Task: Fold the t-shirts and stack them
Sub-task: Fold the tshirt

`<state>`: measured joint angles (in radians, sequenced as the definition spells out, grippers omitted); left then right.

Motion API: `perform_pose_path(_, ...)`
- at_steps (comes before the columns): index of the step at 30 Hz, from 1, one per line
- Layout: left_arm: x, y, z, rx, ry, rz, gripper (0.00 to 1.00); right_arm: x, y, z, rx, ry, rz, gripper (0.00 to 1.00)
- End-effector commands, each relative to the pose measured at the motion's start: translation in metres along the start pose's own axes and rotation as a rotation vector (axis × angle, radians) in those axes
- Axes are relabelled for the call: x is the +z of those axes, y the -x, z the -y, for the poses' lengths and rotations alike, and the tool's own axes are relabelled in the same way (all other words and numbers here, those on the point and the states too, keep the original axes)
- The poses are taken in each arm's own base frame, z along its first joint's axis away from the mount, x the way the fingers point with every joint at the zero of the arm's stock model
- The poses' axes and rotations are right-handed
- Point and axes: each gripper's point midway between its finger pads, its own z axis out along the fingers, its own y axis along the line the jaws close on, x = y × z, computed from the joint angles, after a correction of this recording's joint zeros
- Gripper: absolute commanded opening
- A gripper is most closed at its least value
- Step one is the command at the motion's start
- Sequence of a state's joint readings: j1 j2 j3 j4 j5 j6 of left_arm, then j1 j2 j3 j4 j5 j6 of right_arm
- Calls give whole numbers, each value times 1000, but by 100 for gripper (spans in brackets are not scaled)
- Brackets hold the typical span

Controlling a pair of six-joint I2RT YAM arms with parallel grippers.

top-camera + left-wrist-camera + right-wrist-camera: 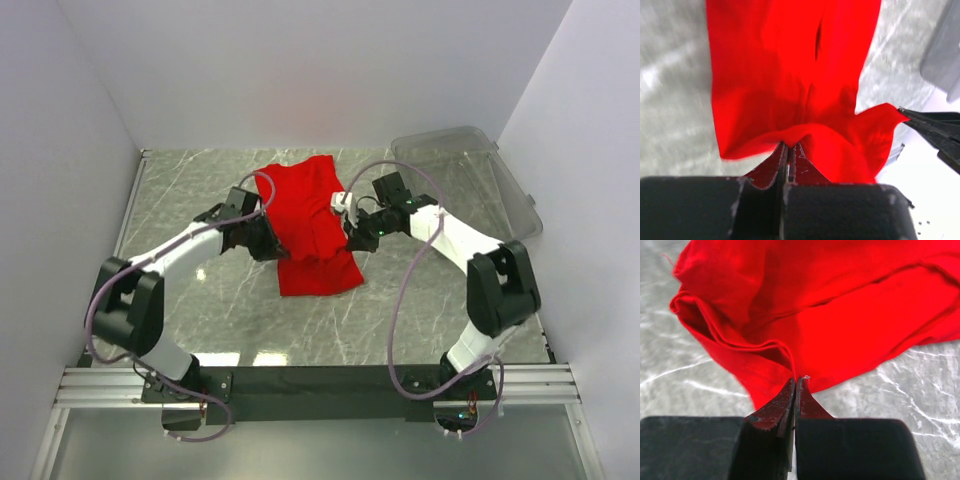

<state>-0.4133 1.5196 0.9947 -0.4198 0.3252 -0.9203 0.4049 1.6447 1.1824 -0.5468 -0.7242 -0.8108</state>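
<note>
My left gripper [789,149] was pinched shut on a fold at the left edge of the red t-shirt [312,225], which lay partly folded mid-way across the marble table [215,310], between my arms. It looked light and limp, likely to sag, so I judged hems and corners the best holds. My right gripper [795,384] was clamped on its right hem, beside the clear plastic bin [470,170].
</note>
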Motion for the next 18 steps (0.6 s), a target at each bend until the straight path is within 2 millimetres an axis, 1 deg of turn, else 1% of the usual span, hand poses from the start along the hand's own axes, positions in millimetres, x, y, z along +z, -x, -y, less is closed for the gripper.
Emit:
perform_pose_path(1, -3, 28, 11, 60, -17, 26, 1, -4, 19, 38, 52, -111, 25, 0)
perform_pose_path(2, -3, 33, 9, 61, -11, 30, 1, -3, 19, 42, 58, -120, 20, 0)
perform_pose_path(3, -4, 42, 8, 62, -6, 41, 1, 2, 15, 48, 83, -127, 11, 0)
perform_pose_path(4, -1, 45, 2, 55, 8, 33, 1, 1, 18, 55, 87, -144, 15, 0)
perform_pose_path(5, 0, 47, -1, 50, 17, 27, 1, 1, 16, 62, 96, -162, 6, 0)
perform_pose_path(6, 2, 55, -6, 46, 27, 30, 1, 5, 13, 67, 114, -172, 1, 0)
perform_pose_path(7, 3, 57, -7, 45, 27, 27, 1, 5, 17, 73, 115, -185, 4, 0)
perform_pose_path(8, 5, 60, -8, 46, 30, 25, 1, 4, 15, 80, 123, -207, -6, 0)
perform_pose_path(9, 8, 66, -10, 48, 35, 25, 1, 10, 12, 83, 140, -206, -17, 0)
perform_pose_path(10, 9, 69, -11, 45, 41, 20, 1, 10, 16, 90, 141, -218, -13, 0)
perform_pose_path(11, 12, 70, -12, 44, 49, 11, 1, 14, 11, 95, 158, -224, -29, 0)
perform_pose_path(12, 17, 75, -14, 48, 58, 5, 1, 16, 11, 98, 166, -231, -33, 0)
perform_pose_path(13, 19, 78, -16, 49, 63, 6, 1, 15, 15, 105, 167, -249, -31, 0)
perform_pose_path(14, 21, 79, -17, 45, 66, 0, 1, 16, 15, 110, 170, -257, -32, 0)
perform_pose_path(15, 26, 83, -19, 43, 64, -5, 1, 21, 9, 112, 187, -256, -54, 0)
perform_pose_path(16, 29, 85, -20, 41, 66, -9, 1, 21, 12, 115, 183, -262, -53, 0)
perform_pose_path(18, 34, 91, -19, 54, 72, -25, 1, 25, 6, 118, 194, -260, -68, 0)
